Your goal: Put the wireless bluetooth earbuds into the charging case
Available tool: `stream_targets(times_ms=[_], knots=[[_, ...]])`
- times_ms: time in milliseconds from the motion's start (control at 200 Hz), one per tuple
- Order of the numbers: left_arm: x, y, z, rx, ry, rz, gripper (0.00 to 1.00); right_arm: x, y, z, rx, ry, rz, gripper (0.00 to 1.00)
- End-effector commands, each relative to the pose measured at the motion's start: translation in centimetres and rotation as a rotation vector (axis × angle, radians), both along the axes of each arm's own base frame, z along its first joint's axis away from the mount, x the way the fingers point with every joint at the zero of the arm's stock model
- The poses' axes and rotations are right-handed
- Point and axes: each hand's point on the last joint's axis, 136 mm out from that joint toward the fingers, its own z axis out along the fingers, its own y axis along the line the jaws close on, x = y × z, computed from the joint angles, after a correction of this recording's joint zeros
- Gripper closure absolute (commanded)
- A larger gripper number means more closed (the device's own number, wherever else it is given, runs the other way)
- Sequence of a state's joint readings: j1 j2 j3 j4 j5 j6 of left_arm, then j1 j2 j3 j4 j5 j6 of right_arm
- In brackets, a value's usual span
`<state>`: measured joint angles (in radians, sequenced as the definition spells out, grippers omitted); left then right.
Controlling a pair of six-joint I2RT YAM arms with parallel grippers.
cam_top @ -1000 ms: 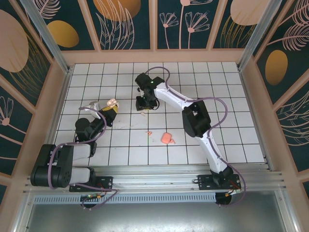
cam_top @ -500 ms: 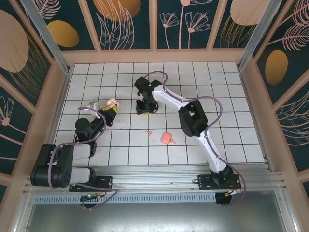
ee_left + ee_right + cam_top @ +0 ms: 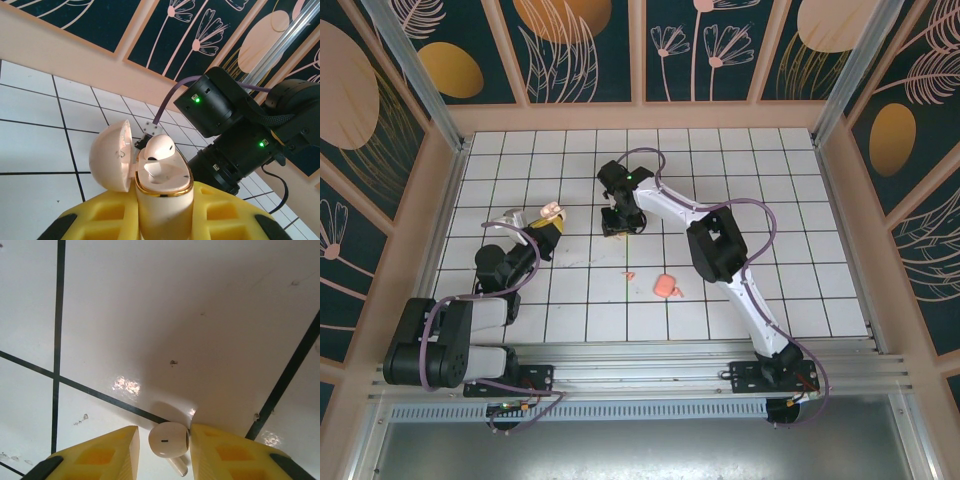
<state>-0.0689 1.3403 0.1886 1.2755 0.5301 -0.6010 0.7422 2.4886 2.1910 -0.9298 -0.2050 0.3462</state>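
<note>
Now left pincer (image 3: 165,220) pinching open charging case (image 3: 161,184); right pincer (image 3: 164,445) spread narrowly around earbud (image 3: 167,439), bare tile (image 3: 150,315) ahead.

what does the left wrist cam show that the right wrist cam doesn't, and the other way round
Left wrist: the left gripper clamps the open charging case, the first earbud seated inside, its lid tipped left, with the right arm and flowered wall behind.
Right wrist: the right gripper straddles the second earbud lying on a tile, jaws not quite closed.
Both: yellow fingers and the white tiled floor with black lines.
</note>
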Motion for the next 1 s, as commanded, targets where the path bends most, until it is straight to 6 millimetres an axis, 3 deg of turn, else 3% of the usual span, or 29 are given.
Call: stream_targets(times_ms=[0,270,515,776,996], knots=[[0.0,0.1,0.9,-0.013,-0.034,-0.002,0.91,1.0,0.4,-0.7,-0.012,-0.043,0.005,0.68],[-0.2,-0.1,0.9,-0.001,-0.036,-0.017,0.91,1.4,0.3,-0.7,-0.025,-0.063,0.006,0.76],[-0.6,-0.7,0.8,0.032,-0.049,-0.056,0.91,1.9,0.5,1.8,0.015,-0.118,-0.019,0.79],[-2.0,-1.8,1.2,0.081,-0.123,-0.119,0.92,2.2,-0.1,7.2,0.166,-0.236,-0.128,0.81],[-2.9,-5.1,2.2,0.114,-0.194,-0.218,0.92,0.6,-2.5,13.6,0.357,-0.374,-0.227,0.82]])
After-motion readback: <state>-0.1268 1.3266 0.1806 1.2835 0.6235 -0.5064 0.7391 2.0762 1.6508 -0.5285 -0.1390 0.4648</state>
